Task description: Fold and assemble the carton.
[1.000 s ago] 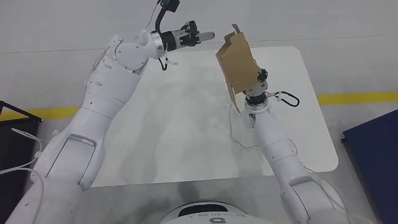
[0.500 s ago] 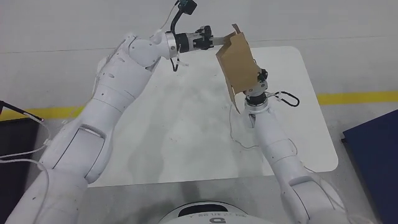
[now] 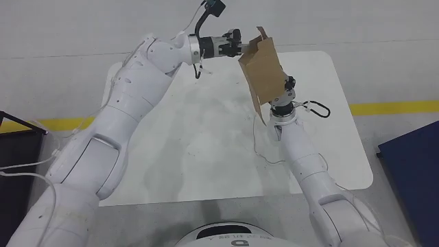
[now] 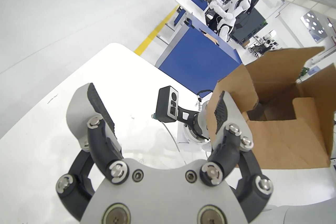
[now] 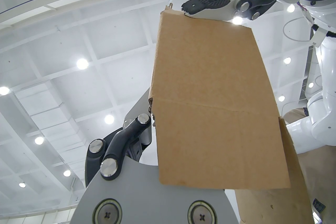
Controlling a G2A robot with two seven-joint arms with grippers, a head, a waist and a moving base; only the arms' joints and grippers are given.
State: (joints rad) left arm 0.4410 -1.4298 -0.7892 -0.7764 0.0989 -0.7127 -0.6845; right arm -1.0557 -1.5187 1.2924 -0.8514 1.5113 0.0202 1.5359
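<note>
The carton [image 3: 263, 71] is up in the air over the far right part of the white surface [image 3: 199, 144], standing tilted with its open end and loose flaps toward the left arm; the right end effector [image 3: 280, 98] is clenched on its lower edge from beneath, and neither it nor the carton has shifted over the last second; the left end effector [image 3: 240, 42] is what has moved: a second ago it hung well apart from the cardboard, out past the far edge of the surface; half a second ago it had come almost up to it; now it is at the carton's upper corner, jaws spread wide and grasping nothing; one ribbed fingertip [image 5: 207, 3] touches the top edge of the brown panel, while the other finger [image 4: 101, 110] stands clear of the cardboard, out over the surface.
</note>
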